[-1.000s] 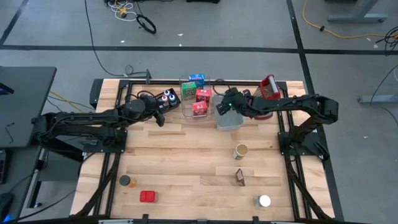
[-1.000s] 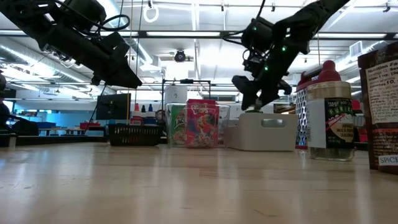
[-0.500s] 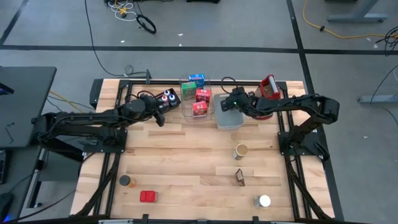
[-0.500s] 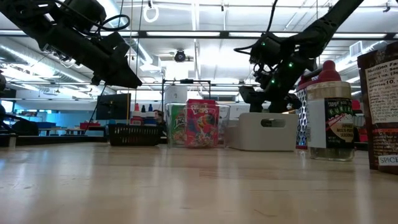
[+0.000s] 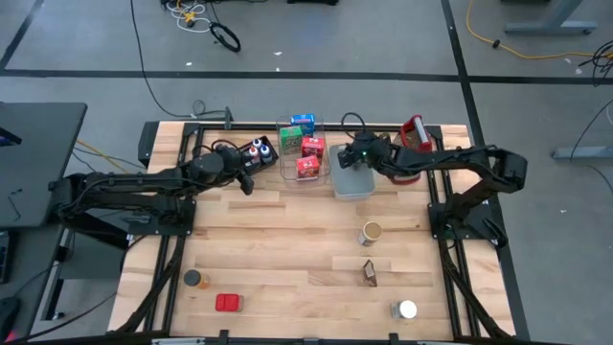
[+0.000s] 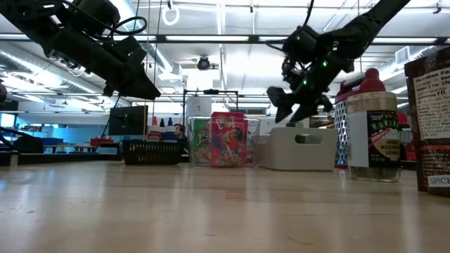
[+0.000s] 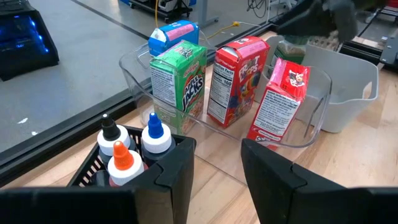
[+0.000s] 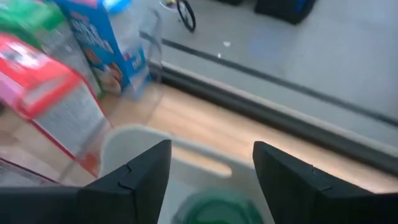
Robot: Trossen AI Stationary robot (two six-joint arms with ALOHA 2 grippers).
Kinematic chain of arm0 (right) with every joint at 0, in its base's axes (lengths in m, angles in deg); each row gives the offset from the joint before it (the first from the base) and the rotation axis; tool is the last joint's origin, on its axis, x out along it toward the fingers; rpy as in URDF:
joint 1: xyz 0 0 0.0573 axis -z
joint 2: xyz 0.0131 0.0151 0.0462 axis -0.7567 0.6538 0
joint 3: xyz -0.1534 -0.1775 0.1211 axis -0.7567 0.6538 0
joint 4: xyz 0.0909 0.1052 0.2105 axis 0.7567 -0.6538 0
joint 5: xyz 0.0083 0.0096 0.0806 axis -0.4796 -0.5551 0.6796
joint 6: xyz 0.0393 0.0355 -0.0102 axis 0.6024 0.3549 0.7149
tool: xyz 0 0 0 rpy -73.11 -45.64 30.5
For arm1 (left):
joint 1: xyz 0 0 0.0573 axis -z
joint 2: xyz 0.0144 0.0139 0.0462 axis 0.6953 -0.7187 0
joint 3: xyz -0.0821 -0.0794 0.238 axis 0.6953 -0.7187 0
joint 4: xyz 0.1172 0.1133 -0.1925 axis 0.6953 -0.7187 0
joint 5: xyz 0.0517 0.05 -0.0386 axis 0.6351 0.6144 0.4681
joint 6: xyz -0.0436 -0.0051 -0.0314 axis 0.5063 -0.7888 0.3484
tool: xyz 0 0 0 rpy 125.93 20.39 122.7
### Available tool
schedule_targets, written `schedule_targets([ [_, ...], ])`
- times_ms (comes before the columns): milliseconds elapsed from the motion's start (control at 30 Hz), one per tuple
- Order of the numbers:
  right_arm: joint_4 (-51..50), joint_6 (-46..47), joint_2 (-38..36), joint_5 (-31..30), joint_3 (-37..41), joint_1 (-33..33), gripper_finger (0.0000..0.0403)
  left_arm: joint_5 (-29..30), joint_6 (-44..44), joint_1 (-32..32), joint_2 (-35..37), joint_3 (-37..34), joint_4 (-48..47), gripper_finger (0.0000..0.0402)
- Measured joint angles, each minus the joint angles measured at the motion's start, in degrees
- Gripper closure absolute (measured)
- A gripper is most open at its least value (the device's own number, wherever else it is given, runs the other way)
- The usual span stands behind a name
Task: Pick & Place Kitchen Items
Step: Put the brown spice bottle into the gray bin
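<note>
My right gripper hangs open over the far left part of the grey bin, slanting down. Inside the bin, below the fingers, lies a round green lid. My left gripper waits open just short of the black basket of small capped bottles. The clear bin holds upright blue, green and red boxes. A jar, a dark packet, a white-capped can, a red item and a dark jar stand on the table.
The metal grater with a red handle stands right of the grey bin, close under my right arm. The three containers line the far edge. The middle of the wooden table between the bins and the loose items is free room.
My right gripper has shifted slightly toward the far right over the grey bin and turned a little, staying at about the same height above the bin's rim.
</note>
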Motion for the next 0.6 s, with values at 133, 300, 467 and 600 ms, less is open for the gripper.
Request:
schedule_targets([
  [133,0.04,-5.75,-3.00,0.22,-2.02,-0.44,0.0165,-0.01,-0.02,0.00,0.00,0.00,0.00,0.0260],
  [300,0.17,-7.31,-7.69,5.23,-3.14,-3.80,0.0165,0.01,-0.01,-0.02,-0.01,0.00,-0.02,0.0260],
  [467,0.07,-10.32,-10.62,13.15,-3.16,-10.31,0.0165,0.00,0.02,0.00,-0.02,0.00,-0.20,0.0260],
  [600,0.12,-10.21,-10.88,20.06,-3.18,-16.63,0.0165,-0.01,0.12,0.00,-0.02,0.00,-0.26,0.0260],
])
